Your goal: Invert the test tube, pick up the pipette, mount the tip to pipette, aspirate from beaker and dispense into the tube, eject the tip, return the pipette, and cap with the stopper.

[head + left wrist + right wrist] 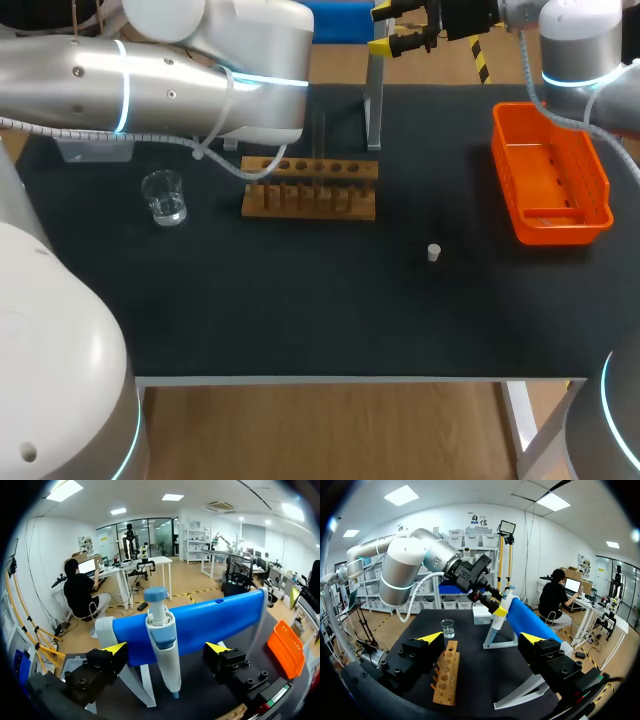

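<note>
Pipette (162,640) return looks like the step in hand. It hangs on the blue stand (210,622), between your left gripper (166,650) fingers, which are spread wide with neither pad touching. Next move: back the open left gripper away, leaving the pipette on the stand. Right gripper (482,637) is wide open and empty, with the rack (447,677) ahead of it.
</note>
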{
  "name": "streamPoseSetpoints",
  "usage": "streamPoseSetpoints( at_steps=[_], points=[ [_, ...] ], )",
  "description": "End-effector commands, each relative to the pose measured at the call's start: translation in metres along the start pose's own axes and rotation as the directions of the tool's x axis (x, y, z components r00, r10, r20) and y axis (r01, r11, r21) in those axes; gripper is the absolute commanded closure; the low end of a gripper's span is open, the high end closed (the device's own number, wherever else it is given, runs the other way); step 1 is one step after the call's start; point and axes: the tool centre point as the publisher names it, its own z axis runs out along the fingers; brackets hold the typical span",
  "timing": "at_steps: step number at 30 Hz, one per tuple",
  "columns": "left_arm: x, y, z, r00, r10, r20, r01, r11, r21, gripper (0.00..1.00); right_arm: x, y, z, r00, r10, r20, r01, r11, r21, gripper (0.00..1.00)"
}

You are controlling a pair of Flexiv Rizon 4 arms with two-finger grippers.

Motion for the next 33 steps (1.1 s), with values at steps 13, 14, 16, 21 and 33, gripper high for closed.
streamPoseSetpoints(
  at_steps=[13, 14, 16, 21, 33],
  points=[
    [0.017, -0.013, -0.078, 0.996, 0.034, -0.085, -0.026, 0.996, 0.088, 0.00, -0.001, 0.001, -0.001, 1.000, 0.001, -0.005, -0.001, 1.000, 0.004, 0.00],
    [0.018, -0.012, -0.086, 0.993, 0.044, -0.110, -0.032, 0.994, 0.103, 0.00, -0.001, 0.001, -0.001, 1.000, 0.001, -0.005, -0.001, 1.000, 0.004, 0.00],
    [0.021, -0.011, -0.102, 0.986, 0.073, -0.151, -0.054, 0.991, 0.126, 0.00, -0.001, 0.001, -0.001, 1.000, 0.001, -0.005, -0.001, 1.000, 0.004, 0.00],
    [0.025, -0.005, -0.143, 0.942, 0.181, -0.284, -0.120, 0.968, 0.218, 0.00, -0.001, 0.001, -0.001, 1.000, 0.001, -0.005, -0.001, 1.000, 0.004, 0.00],
    [0.046, 0.024, -0.214, 0.731, 0.414, -0.543, -0.200, 0.890, 0.410, 0.00, -0.001, 0.001, -0.001, 1.000, 0.001, -0.005, -0.001, 1.000, 0.004, 0.00]
  ],
)
